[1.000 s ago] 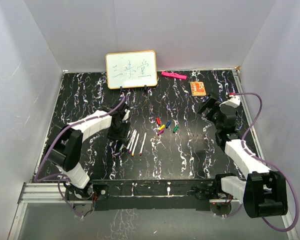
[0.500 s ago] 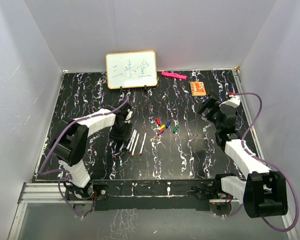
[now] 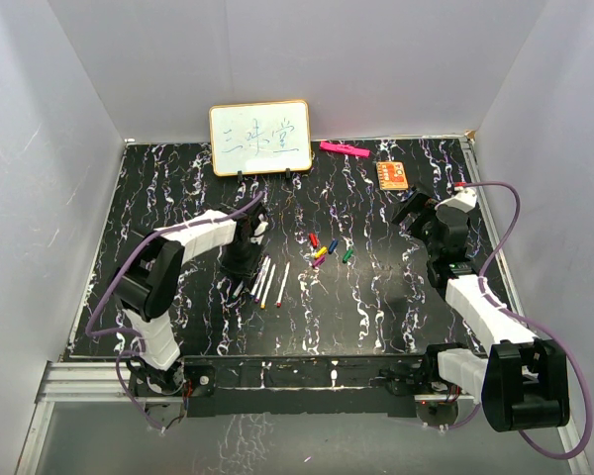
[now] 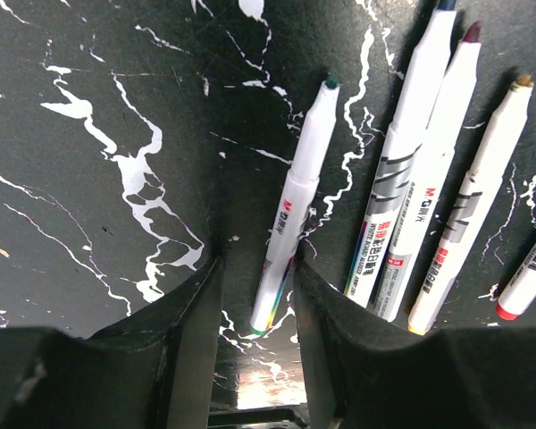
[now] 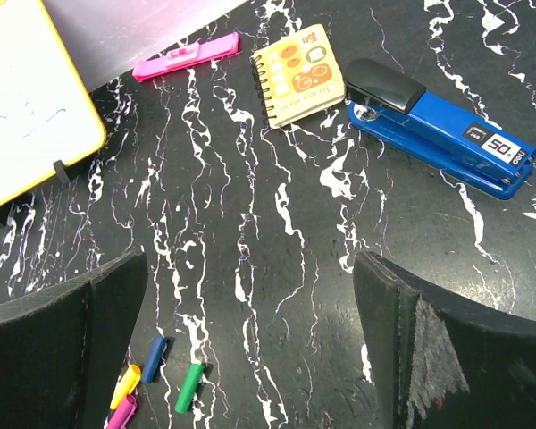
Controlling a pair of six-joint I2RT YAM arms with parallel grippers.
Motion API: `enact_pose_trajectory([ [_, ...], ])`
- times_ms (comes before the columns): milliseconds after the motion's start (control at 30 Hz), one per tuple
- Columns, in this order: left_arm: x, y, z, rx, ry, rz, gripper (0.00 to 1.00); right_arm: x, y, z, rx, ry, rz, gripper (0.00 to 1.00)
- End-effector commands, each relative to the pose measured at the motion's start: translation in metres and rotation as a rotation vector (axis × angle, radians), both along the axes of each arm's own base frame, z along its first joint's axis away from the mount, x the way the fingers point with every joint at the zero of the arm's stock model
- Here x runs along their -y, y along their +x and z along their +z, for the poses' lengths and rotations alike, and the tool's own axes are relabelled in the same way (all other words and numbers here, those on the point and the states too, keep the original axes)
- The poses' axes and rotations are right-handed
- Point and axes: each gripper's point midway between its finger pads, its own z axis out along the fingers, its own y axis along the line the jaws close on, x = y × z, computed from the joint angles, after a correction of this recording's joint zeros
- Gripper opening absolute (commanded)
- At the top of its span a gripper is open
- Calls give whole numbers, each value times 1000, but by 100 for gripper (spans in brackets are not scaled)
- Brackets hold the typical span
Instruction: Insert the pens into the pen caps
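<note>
Several white-barrelled pens [image 3: 265, 280] lie side by side left of centre, and the short coloured pen caps [image 3: 322, 252] lie just to their right. My left gripper [image 3: 241, 263] is down at the left end of the pen row. In the left wrist view, my left gripper [image 4: 256, 268] straddles the rear end of the green-tipped pen [image 4: 297, 201]. The right finger touches the barrel and a gap shows beside the left finger. Four more pens [image 4: 411, 161] lie to its right. My right gripper [image 5: 250, 268] hangs wide open and empty, with blue [image 5: 154, 357], green [image 5: 189, 386] and yellow [image 5: 125, 386] caps at its lower left.
A yellow-framed whiteboard [image 3: 260, 138] stands at the back, with a flat pink bar [image 3: 344, 149] and a small orange notebook [image 3: 392, 175] to its right. A blue stapler [image 5: 438, 138] lies beside the notebook [image 5: 299, 76]. White walls enclose the table.
My left gripper has shifted slightly right onto the pen row and its jaws have narrowed around the green-tipped pen. The right arm has not moved.
</note>
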Motion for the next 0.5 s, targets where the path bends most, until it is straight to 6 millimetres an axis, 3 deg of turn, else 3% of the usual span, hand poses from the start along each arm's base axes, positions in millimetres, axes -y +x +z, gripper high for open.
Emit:
enact_pose_trajectory([
  [0,14,-5,-19,-20,-33,-21,34,4,7,37,94,-5,-18,98],
  [267,25,-6,-28,-16,-60,-28,36,1,7,37,94,0,-6,98],
  [467,25,-5,-38,-25,-41,-39,31,3,5,39,102,-3,-16,98],
])
